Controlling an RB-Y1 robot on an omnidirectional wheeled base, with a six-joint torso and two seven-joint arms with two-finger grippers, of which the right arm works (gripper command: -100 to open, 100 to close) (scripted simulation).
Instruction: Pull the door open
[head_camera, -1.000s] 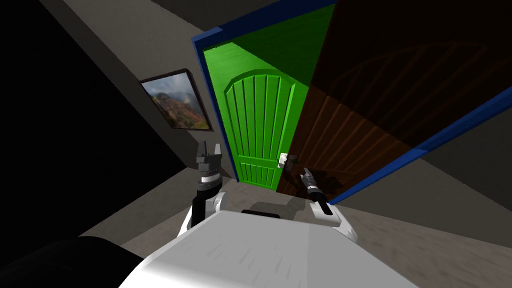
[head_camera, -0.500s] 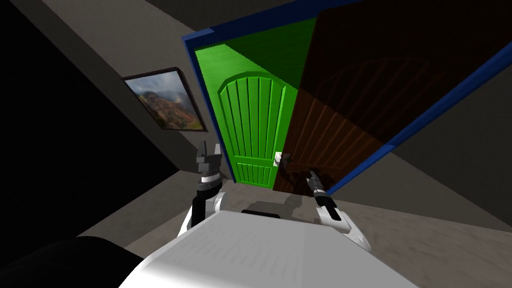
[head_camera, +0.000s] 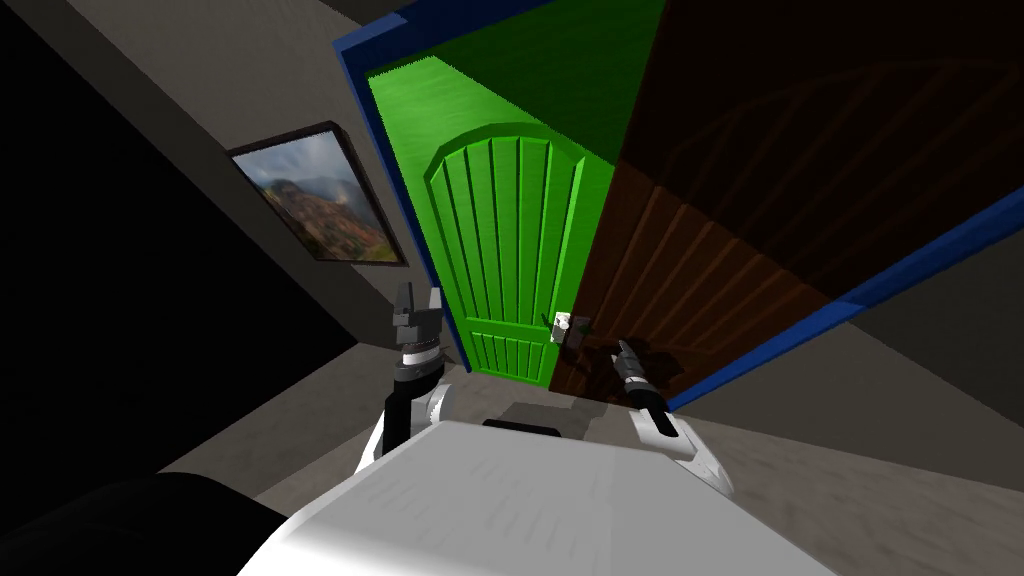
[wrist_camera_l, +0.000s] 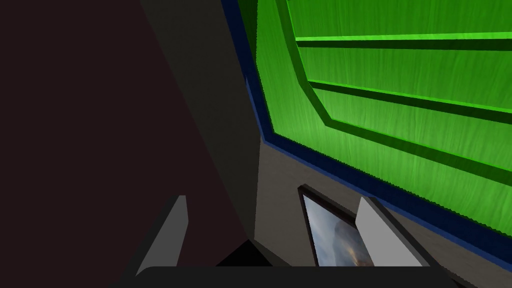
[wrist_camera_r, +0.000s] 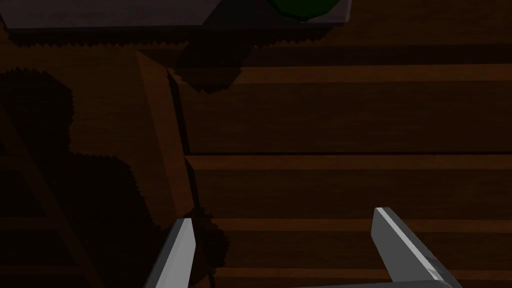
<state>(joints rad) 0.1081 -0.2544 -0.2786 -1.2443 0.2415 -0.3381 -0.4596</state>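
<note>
A brown panelled door leaf (head_camera: 700, 270) meets a bright green panelled face (head_camera: 500, 250) at a vertical edge, both inside a blue frame (head_camera: 352, 120). A small light handle (head_camera: 565, 325) sits on that edge. My right gripper (head_camera: 620, 352) hangs just right of and below the handle, close to the brown face. In the right wrist view it (wrist_camera_r: 282, 240) is open and holds nothing, with dark brown panels (wrist_camera_r: 325, 120) ahead and a grey plate (wrist_camera_r: 100, 15) beyond the fingertips. My left gripper (head_camera: 417, 305) is open by the frame's left post.
A framed landscape picture (head_camera: 310, 195) hangs on the grey wall left of the door. A black area (head_camera: 120, 300) lies further left. Grey floor (head_camera: 850, 500) stretches to my right. The left wrist view looks at the green face (wrist_camera_l: 400, 100) and blue frame (wrist_camera_l: 320, 160).
The whole head view has shifted: the frame and picture have slid left, so I have moved. The green face now looks wider. Both grippers keep their pose, the right one still beside the handle.
</note>
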